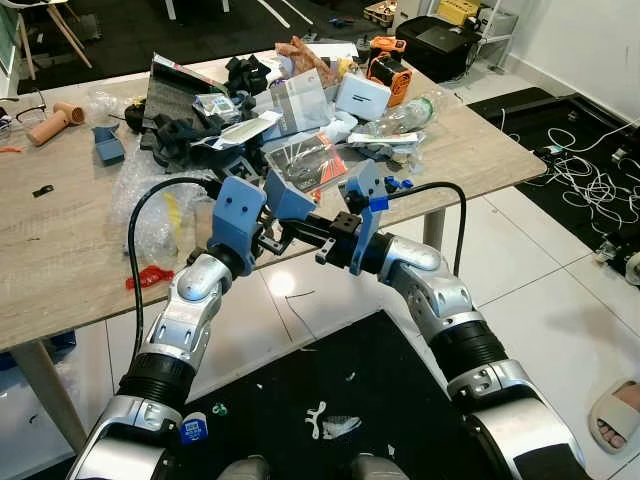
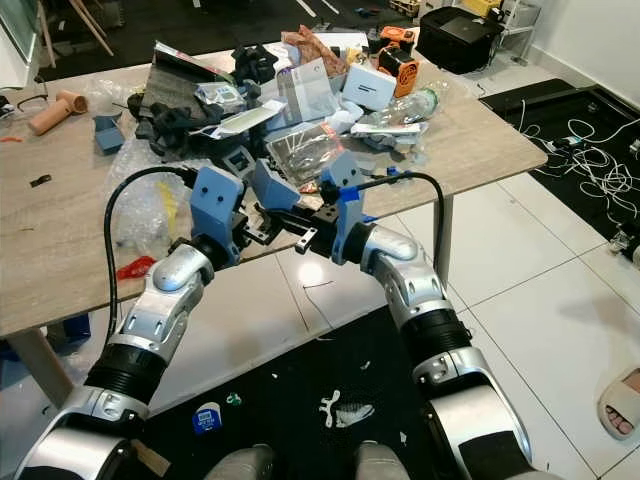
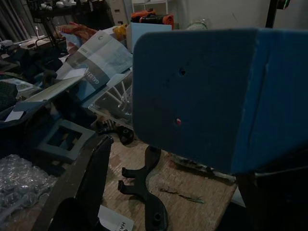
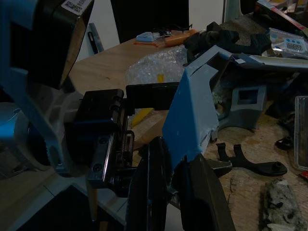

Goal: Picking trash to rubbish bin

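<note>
Meeting at the wooden surface's (image 1: 60, 270) front edge, the left gripper (image 1: 272, 238) and right gripper (image 4: 168, 166) both clamp their fingers on one blue foam piece (image 4: 192, 110), beside piled trash (image 1: 290, 110).

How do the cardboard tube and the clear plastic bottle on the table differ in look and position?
The cardboard tube is tan and opaque; the plastic bottle is clear and see-through. The tube lies on bare wood near the table's far left end, apart from the clutter, while the bottle is wedged into the pile toward the right end, beside a white box. Both lie on their sides on the table, beyond the two grippers.
</note>
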`<state>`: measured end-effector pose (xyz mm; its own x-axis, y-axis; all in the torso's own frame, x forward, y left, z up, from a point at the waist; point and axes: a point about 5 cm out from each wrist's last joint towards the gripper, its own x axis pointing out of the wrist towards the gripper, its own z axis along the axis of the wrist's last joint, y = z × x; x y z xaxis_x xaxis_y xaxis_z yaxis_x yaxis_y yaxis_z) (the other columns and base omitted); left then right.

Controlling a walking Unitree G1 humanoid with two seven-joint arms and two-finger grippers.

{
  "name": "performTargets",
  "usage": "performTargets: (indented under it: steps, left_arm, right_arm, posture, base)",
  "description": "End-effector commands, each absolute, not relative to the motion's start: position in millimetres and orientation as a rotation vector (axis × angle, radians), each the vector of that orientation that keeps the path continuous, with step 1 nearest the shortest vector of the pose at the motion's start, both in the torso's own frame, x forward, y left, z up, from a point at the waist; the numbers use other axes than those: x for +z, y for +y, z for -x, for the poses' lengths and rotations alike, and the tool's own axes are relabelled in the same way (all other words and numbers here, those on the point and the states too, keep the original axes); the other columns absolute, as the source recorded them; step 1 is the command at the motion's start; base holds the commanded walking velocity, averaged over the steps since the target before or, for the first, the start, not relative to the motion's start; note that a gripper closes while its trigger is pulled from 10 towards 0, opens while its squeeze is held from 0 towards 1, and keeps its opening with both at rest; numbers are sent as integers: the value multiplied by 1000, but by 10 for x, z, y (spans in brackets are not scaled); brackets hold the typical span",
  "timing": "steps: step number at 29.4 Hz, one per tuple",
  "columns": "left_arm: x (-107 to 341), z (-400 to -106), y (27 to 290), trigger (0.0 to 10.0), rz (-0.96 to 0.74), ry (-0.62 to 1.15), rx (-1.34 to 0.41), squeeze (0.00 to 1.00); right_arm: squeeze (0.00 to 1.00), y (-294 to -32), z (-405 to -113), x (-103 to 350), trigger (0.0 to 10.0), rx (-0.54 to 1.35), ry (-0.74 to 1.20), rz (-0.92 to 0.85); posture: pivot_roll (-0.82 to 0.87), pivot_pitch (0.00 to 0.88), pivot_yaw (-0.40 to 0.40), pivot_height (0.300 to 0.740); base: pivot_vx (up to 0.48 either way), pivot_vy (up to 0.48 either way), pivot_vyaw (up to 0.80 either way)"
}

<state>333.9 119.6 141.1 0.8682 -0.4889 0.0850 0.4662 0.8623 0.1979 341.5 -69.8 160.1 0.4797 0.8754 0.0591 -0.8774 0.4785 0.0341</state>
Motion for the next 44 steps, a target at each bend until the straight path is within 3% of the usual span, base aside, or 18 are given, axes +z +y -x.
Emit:
performTargets:
  steps: [1,12,26,44]
  left_arm:
    - [1399,-3336,1164,10000,-168,-138,-508,0]
    - [1409,-3349,1136,10000,-153,-150,-501,0]
    - [1443,-3322,1317,10000,-144,-164,-490,0]
    - [1466,-3335,1310,10000,-124,-169,-493,0]
  right_arm:
    - [0,-684,-3410,1572,10000,1080,-20,-63]
    - [0,-725,-3431,1575,10000,1075,-15,-66]
    - [0,-610,-3425,1613,10000,1038,-61,-75]
    - [0,-613,-3438,1625,10000,1032,-59,-64]
  posture:
    - [-41,0,-2,740]
    - [-62,0,-4,740]
    - [-41,0,85,740]
    - [-38,0,67,740]
  base:
    - [0,0,0]
    - [0,0,0]
    - [0,0,0]
    - [0,0,0]
